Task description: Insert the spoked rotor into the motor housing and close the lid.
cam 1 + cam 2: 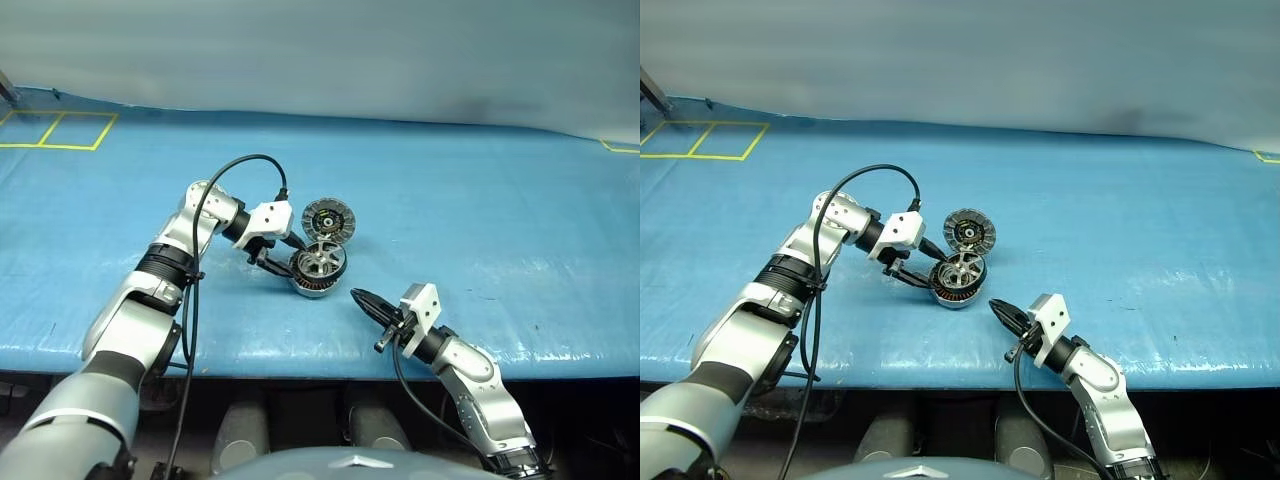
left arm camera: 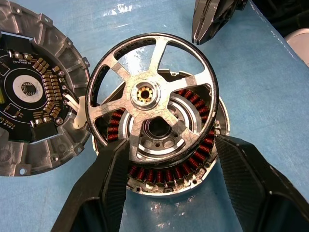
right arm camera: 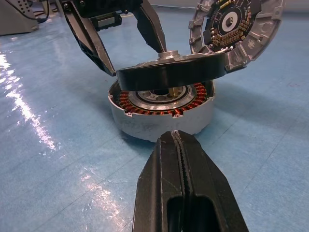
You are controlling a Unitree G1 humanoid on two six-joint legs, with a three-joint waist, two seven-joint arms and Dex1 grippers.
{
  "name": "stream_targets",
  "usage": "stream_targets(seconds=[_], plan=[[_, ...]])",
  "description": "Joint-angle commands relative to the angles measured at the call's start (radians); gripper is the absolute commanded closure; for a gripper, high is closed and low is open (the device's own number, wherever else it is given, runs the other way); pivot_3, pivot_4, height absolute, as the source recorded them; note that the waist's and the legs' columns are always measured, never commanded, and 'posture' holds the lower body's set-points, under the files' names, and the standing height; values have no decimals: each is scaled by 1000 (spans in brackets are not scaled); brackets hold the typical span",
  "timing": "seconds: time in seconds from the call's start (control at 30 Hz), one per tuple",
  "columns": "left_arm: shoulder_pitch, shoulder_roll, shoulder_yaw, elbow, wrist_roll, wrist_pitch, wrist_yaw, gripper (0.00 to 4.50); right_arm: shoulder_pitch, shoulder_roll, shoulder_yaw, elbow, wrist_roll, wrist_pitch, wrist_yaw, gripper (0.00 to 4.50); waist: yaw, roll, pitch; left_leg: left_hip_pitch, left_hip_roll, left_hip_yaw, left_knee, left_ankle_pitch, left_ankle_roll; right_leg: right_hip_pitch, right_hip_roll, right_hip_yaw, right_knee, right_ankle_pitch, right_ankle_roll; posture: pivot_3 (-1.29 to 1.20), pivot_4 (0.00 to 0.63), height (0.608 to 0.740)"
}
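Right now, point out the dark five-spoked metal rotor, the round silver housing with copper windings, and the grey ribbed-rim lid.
spoked rotor [image 2: 145, 93], left wrist view, central hub.
motor housing [image 3: 159, 126], right wrist view, pale outer wall.
lid [image 1: 328, 219], left eye view, dark centre.

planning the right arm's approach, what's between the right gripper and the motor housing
Only bare blue mat: in the right wrist view, nothing lies between the shut right gripper and the motor housing.

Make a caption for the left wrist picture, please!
Rotor resting tilted atop the housing, lid lying beside it.
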Motion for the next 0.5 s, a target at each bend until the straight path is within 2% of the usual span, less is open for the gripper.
stream_targets(seconds=[0.03, 0.5], plan=[[-27, 5, 24, -9, -10, -4, 4, 1429, -13, 2, -15, -10, 4, -21, -1, 4500, 0, 0, 0, 0, 0, 0, 0, 0, 0, 0, 0, 0, 0, 0, 0, 0, 150, 740], [3, 36, 82, -78, -83, 88, -15, 1429, -19, -5, -22, -8, 1, 7, -11, 4500, 0, 0, 0, 0, 0, 0, -1, 0, 0, 0, 0, 0, -1, 0, 0, 0, 150, 740]])
